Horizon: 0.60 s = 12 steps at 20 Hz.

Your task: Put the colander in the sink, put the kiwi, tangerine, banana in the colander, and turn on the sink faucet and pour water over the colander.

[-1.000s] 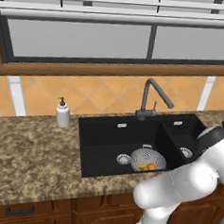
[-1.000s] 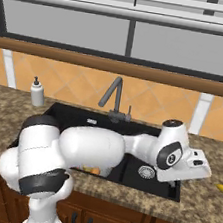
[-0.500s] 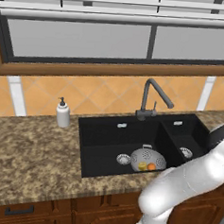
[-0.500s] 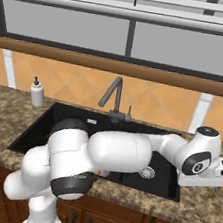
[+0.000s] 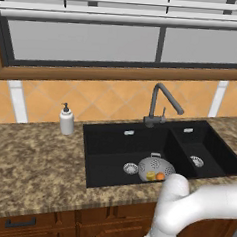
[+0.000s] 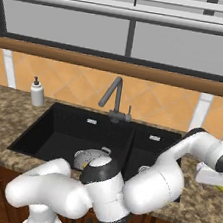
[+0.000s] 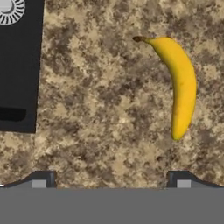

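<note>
The counter is speckled brown granite, with the black two-basin sink sunk into it and the faucet rising at the back between the basins. In the large basin sits the colander, near the drain, with an orange tangerine and something yellowish-green inside it, probably the kiwi, too small to be sure. So the banana looks like the one fruit left to move.

The banana lies flat on the counter to the right of the sink, well apart from the colander. In the hand view it lies near the right finger, off centre.

The gripper hovers above bare granite with its jaws spread wide and nothing between them.

The banana is likely light, fairly firm, with a smooth skin that could slip and a soft inside that hard squeezing would bruise. The thick middle, taken across its width, seems the best hold; the tapered ends would probably let it pivot.
</note>
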### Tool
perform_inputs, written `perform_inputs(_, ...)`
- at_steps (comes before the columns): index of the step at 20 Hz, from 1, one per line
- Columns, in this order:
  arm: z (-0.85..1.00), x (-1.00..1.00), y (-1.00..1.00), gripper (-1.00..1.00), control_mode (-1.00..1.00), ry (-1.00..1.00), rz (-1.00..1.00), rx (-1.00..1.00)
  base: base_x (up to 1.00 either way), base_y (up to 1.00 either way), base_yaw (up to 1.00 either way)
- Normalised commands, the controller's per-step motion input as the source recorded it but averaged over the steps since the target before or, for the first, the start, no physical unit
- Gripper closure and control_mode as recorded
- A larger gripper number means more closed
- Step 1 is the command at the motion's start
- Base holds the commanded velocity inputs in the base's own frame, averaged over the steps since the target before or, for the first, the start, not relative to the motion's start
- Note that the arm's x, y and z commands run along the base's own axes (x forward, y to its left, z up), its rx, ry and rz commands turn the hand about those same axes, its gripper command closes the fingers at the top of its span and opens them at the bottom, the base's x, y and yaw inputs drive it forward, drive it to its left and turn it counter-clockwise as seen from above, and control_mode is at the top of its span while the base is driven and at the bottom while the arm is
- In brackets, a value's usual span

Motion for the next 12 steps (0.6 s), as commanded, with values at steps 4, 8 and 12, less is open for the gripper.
perform_inputs(4,-0.23,0.00,-0.26,-1.00,-1.00,-0.32,0.00,0.04,0.00,0.00,0.00)
perform_inputs(8,-0.22,0.02,-0.25,-1.00,-1.00,-0.33,0.01,0.01,0.00,0.00,0.00)
perform_inputs(12,-0.29,-0.02,-0.11,-1.00,-1.00,-0.39,0.05,0.00,0.00,0.00,0.00)
